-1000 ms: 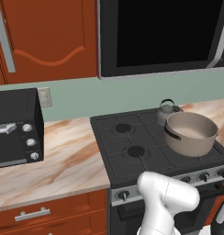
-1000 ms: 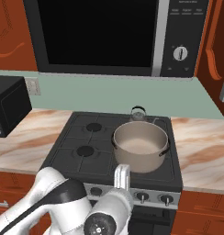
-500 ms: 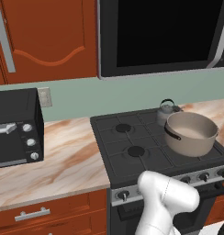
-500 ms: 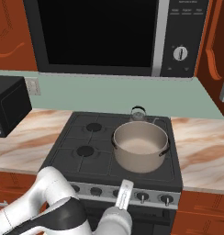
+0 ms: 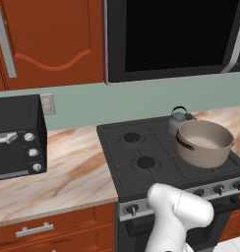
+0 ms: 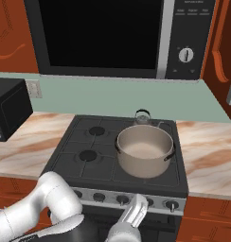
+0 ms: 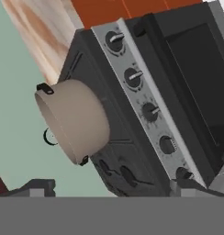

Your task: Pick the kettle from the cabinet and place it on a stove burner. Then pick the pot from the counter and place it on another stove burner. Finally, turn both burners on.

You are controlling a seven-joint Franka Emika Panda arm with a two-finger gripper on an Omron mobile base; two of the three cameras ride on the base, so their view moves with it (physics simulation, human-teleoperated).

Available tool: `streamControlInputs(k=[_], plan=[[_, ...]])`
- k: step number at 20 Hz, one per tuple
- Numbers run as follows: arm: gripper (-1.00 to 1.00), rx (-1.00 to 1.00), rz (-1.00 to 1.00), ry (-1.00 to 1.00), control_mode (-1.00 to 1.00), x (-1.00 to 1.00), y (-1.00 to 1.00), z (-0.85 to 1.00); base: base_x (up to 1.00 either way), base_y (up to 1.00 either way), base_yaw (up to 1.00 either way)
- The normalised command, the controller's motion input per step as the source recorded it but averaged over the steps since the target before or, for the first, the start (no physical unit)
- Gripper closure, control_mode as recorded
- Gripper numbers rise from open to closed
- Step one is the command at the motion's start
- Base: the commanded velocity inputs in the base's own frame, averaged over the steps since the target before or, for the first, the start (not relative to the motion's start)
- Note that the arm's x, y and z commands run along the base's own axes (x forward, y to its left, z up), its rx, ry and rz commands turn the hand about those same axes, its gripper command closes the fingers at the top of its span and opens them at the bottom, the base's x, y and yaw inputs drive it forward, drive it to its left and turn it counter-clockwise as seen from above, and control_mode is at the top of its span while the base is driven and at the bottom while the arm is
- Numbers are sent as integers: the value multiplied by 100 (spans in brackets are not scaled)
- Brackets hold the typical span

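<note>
Lower than a second ago, the white arm's wrist in the right base view has dropped toward the silver front panel (image 6: 136, 201), while pot and kettle have not shifted. Wide round grey-beige metal pot (image 6: 145, 150) sits on the black cooktop's (image 6: 96, 163) burner at 3 o'clock, front right. Small squat grey metal kettle (image 6: 142, 116) stands just behind it at 12 o'clock, on the rear burner. Two finger tips of the gripper (image 7: 111, 187) stand wide apart with nothing between them, facing the row of small dark knobs (image 7: 150, 111). Pale marble-patterned counter (image 5: 68, 172) flanks the stove.
</note>
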Motion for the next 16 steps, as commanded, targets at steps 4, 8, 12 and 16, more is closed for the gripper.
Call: streamControlInputs(k=[4,8,12,16], plan=[[-100,22,0,0,-100,-1,8,-3,0,0,0],[-100,23,0,0,-100,0,18,-4,0,0,0],[-100,20,0,0,-100,0,23,0,0,0,0],[-100,18,-4,0,-100,0,24,0,0,0,0]])
